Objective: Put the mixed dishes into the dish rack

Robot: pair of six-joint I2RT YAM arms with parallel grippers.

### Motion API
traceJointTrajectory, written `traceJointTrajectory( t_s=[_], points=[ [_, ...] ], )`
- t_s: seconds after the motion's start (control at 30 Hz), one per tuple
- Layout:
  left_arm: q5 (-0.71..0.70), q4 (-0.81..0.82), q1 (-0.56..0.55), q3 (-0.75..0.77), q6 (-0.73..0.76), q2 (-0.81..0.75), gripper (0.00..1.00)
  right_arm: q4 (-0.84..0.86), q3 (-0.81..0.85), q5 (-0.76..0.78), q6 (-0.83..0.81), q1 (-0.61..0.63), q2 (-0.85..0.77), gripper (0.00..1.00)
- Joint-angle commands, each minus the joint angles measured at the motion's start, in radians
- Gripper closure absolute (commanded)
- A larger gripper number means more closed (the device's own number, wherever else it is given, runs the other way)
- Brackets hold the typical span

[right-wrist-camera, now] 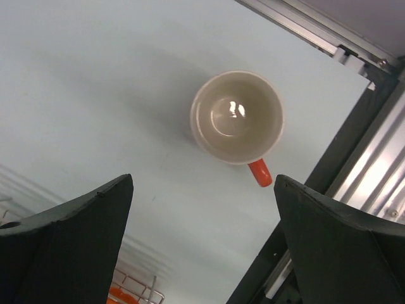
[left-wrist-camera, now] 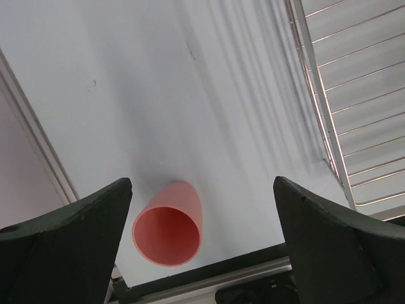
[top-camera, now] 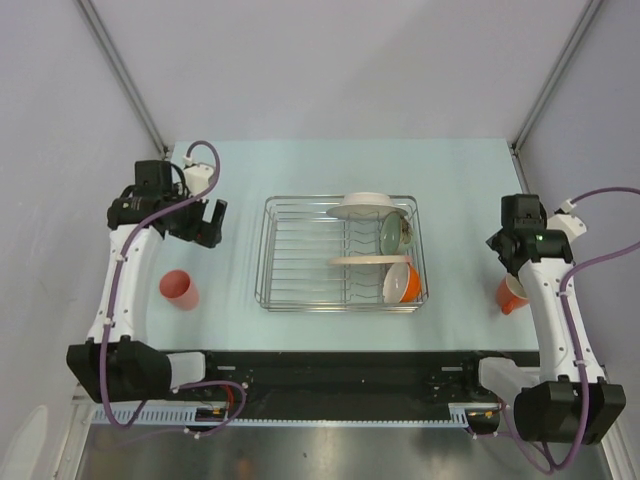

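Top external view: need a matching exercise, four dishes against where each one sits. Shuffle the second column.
1. salmon-pink tumbler
2. orange mug
3. small green glass bowl
4. orange-outside white bowl

a. on the table, right of the dish rack
b. in the rack, near-right corner
c. on the table, left of the rack
d. in the rack, standing on edge, far-right part

Pairs: 1-c, 2-a, 3-d, 4-b
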Motion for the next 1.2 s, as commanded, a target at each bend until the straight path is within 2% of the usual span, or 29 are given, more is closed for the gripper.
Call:
traceJointTrajectory(
  t_s=[0.0,0.13,0.4,0.7,0.97,1.17],
  points=[
    [0.128,0.041,-0.003,0.025,-0.029,0.062,0.0,-0.016,-0.018,0.055,0.065,-0.038,0.007,0.0],
    [0.194,0.053,-0.021,0.057,-0.073,0.137,0.0,0.02,-0.038,0.032,0.052,-0.047,0.035,0.0],
    [0.197,0.145,-0.057,-0.007,-0.087,0.151,0.0,0.107,-0.05,-0.007,0.033,-0.049,0.111,0.0],
    [0.194,0.207,-0.057,-0.026,-0.087,0.168,0.0,0.133,-0.055,0.018,0.049,-0.05,0.245,0.13],
    [0.211,0.202,-0.058,0.02,-0.105,0.187,0.0,0.211,-0.116,0.015,0.027,-0.05,0.299,0.28],
    [0.185,0.222,-0.095,0.026,-0.127,0.167,0.0,0.259,-0.179,-0.019,0.041,-0.05,0.331,0.59]
  ],
)
